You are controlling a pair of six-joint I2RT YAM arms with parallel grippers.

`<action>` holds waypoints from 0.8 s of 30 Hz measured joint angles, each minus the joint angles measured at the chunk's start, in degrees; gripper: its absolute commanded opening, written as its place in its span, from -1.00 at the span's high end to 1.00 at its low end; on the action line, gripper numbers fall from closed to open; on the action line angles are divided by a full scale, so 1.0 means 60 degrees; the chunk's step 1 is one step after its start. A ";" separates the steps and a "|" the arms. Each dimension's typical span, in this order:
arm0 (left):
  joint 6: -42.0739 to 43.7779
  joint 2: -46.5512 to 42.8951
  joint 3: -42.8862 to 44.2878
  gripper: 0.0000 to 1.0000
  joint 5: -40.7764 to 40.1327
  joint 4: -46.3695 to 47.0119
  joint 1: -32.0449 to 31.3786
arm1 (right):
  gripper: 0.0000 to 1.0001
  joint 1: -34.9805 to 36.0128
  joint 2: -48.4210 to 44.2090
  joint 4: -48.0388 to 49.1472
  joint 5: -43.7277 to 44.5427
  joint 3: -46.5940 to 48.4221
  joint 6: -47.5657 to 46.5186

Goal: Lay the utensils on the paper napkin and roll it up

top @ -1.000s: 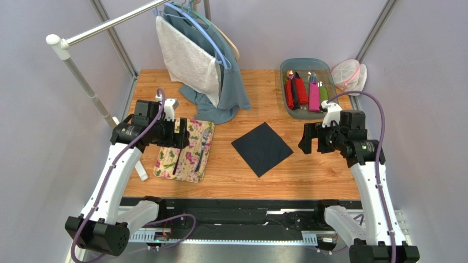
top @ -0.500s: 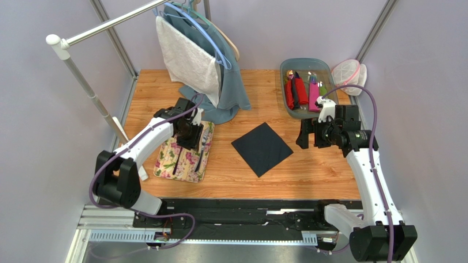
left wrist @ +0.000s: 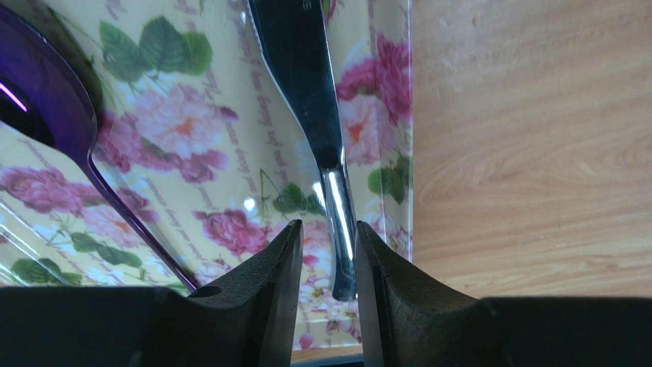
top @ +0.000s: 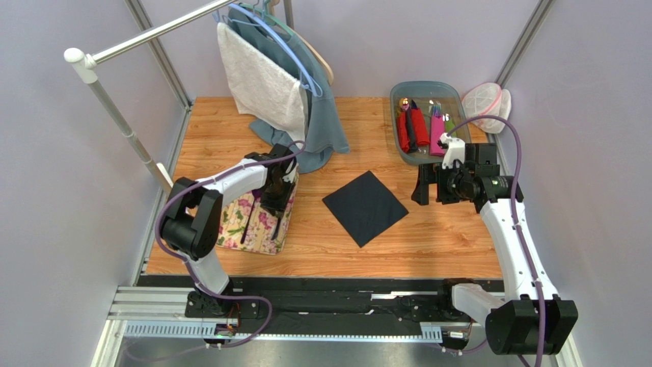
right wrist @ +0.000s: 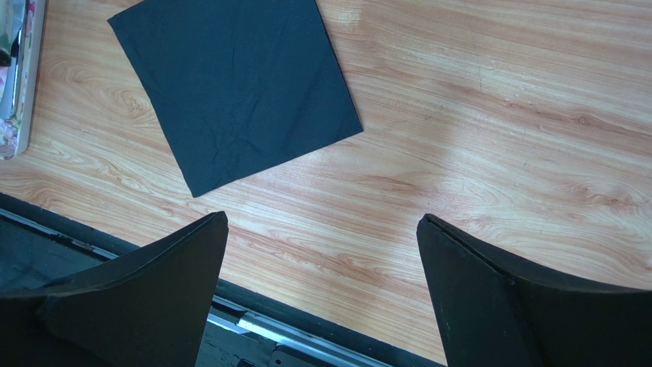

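The dark navy paper napkin (top: 364, 206) lies flat on the wooden table as a diamond, and also shows in the right wrist view (right wrist: 229, 84). The floral mat (top: 239, 229) holds the utensils: a silver knife and a purple spoon (left wrist: 46, 107). My left gripper (top: 274, 200) is low over the mat. Its jaws (left wrist: 327, 226) stand narrowly open around the end of the knife's handle, which lies near the right finger (left wrist: 383, 290). My right gripper (top: 422, 187) hovers wide open and empty (right wrist: 321, 216), right of the napkin.
A grey bin (top: 398, 95) with red, pink and green rolls stands at the back right, a mesh bag (top: 486, 103) beside it. Towels (top: 275, 84) hang from a rack (top: 115, 115) at the back left. The table's front edge and black rail (right wrist: 252, 302) lie below the right gripper.
My left arm moved a little to the right over the mat and came down around the knife's handle. My right gripper shifted slightly back and left.
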 measured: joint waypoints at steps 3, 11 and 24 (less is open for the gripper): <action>-0.0084 0.0386 0.0240 0.21 -0.0215 0.0091 -0.0098 | -1.00 -0.0197 0.0080 -0.0004 -0.0069 0.0000 0.0000; -0.0295 0.1049 0.0703 0.41 -0.0652 0.0226 -0.0255 | -1.00 -0.0535 0.0171 -0.0026 -0.0127 0.0000 -0.0015; -0.0641 0.1355 0.1162 1.00 -0.0812 -0.0051 -0.0273 | -1.00 -0.0936 0.0171 -0.0047 -0.0277 -0.0004 -0.0160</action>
